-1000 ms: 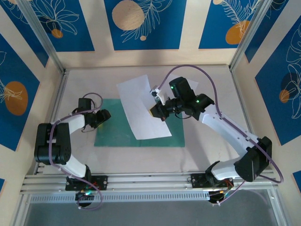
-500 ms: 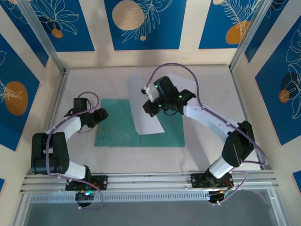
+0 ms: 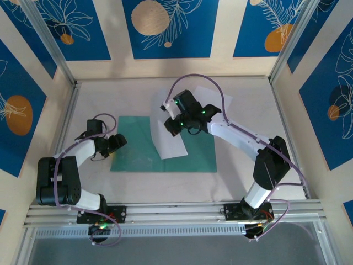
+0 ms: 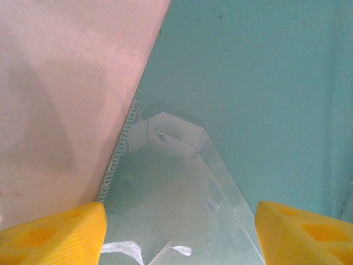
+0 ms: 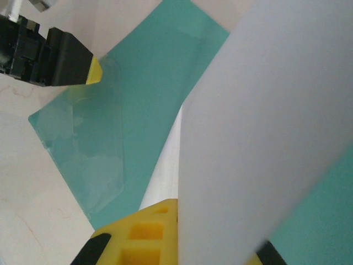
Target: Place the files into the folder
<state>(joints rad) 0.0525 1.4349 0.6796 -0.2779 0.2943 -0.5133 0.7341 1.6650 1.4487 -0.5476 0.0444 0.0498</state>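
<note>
The teal folder [image 3: 138, 157] lies flat in the middle of the table. My right gripper [image 3: 175, 126] hangs over its centre, shut on a white file sheet [image 3: 170, 144] that curls down onto the folder. In the right wrist view that sheet [image 5: 265, 138] stands pinched at my right gripper [image 5: 204, 243], above the folder [image 5: 149, 72]. A second white sheet [image 3: 223, 99] peeks out behind the right arm. My left gripper [image 3: 117, 142] sits at the folder's left edge. In its own view my left gripper [image 4: 182, 234] is open over the folder's clear inner pocket [image 4: 176, 187].
The pale tabletop [image 3: 253, 110] is fenced by wooden walls with blue panels and metal posts. An aluminium rail [image 3: 176, 212] runs along the near edge by the arm bases. Bare table [image 4: 66, 83] borders the folder's left side.
My right gripper has carried the white sheet leftward over the folder, and the sheet has curled up narrower. My left gripper has shifted slightly down along the folder's left edge.
</note>
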